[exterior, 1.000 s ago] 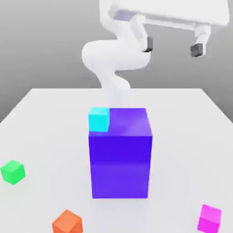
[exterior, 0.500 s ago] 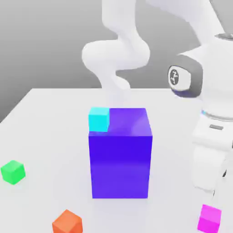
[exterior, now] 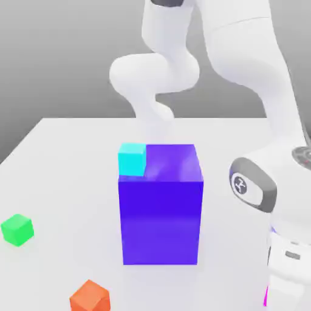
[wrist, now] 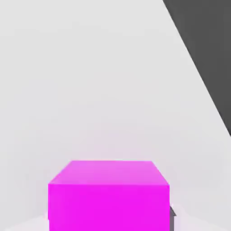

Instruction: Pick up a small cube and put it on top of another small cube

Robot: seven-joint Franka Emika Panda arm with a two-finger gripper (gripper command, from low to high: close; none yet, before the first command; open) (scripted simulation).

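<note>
The claw (its opening I cannot tell) is crowding the small bright magenta cube (wrist: pixel 108 195); misalignment risks shoving it toward the white counter's (exterior: pixel 61 182) 5 o'clock edge.

Tall blue-violet block (exterior: pixel 160 209) with small cyan cube (exterior: pixel 132 159) on top blocked table centre; white table (exterior: pixel 67 176) around green cube (exterior: pixel 17 229) and orange cube (exterior: pixel 90 297) lay open.

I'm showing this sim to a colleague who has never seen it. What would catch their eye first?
Probably the big blue-violet block standing mid-table, with a small cyan cube on its top corner toward the exterior view's left. Next, the white arm bent down low at the exterior view's right, where the hand view shows the magenta cube close below the hand. A green cube and an orange cube lie on the table's near left.
</note>
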